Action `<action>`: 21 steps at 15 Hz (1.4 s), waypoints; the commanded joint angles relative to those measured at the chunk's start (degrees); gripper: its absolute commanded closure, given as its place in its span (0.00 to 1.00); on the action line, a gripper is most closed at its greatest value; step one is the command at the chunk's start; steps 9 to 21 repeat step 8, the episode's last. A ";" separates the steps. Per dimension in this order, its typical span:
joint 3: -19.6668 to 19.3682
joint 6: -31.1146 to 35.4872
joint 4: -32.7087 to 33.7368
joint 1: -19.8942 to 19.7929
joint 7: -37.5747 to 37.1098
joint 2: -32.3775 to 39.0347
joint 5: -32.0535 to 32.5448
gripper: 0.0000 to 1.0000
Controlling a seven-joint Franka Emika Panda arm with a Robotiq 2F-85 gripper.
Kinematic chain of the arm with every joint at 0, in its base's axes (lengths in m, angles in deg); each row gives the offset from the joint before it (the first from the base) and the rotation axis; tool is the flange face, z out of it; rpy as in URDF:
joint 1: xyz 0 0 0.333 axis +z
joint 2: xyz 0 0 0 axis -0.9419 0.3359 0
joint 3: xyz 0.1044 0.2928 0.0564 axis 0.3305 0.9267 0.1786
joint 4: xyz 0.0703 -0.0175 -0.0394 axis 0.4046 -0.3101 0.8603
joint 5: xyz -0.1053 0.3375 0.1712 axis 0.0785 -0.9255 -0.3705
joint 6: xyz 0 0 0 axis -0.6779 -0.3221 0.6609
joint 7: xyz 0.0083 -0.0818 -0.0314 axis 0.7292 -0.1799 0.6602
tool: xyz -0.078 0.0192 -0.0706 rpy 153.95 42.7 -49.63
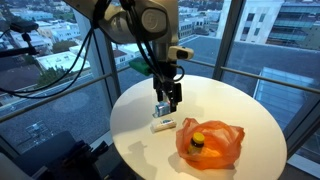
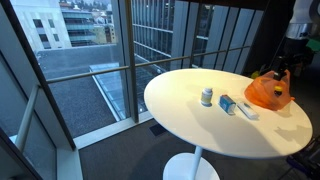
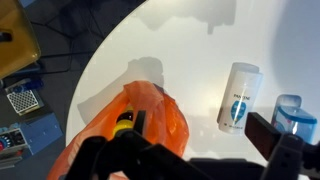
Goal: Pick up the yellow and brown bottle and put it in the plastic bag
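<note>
Hanging just above the round white table (image 1: 135, 110), the gripper (image 1: 167, 104) is standing spread and empty, with nothing between its jaws. Just beyond it, the yellow and brown bottle (image 3: 128, 122) is lying inside the orange plastic bag (image 1: 215, 148), so the task is looking finished. The bottle is looking light, rigid and smooth, probably slippery; I'd be gripping it across the body, below the cap. I'm counting 1 bottle and 1 bag, then farther off 1 white tube (image 3: 238, 95) lying flat and 1 blue-lidded jar (image 3: 292, 112) beside it.
</note>
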 commanded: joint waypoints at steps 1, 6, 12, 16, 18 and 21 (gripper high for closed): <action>0.84 0.32 -4.18 -0.45 9.87 -6.21 -4.44 0.00; 1.50 -0.08 -3.77 -0.89 11.31 -6.02 -5.55 0.00; 1.54 -0.08 -3.77 -0.90 11.29 -5.82 -5.54 0.00; 1.54 -0.08 -3.77 -0.90 11.29 -5.82 -5.54 0.00; 1.54 -0.08 -3.77 -0.90 11.29 -5.82 -5.54 0.00; 1.54 -0.08 -3.77 -0.90 11.29 -5.82 -5.54 0.00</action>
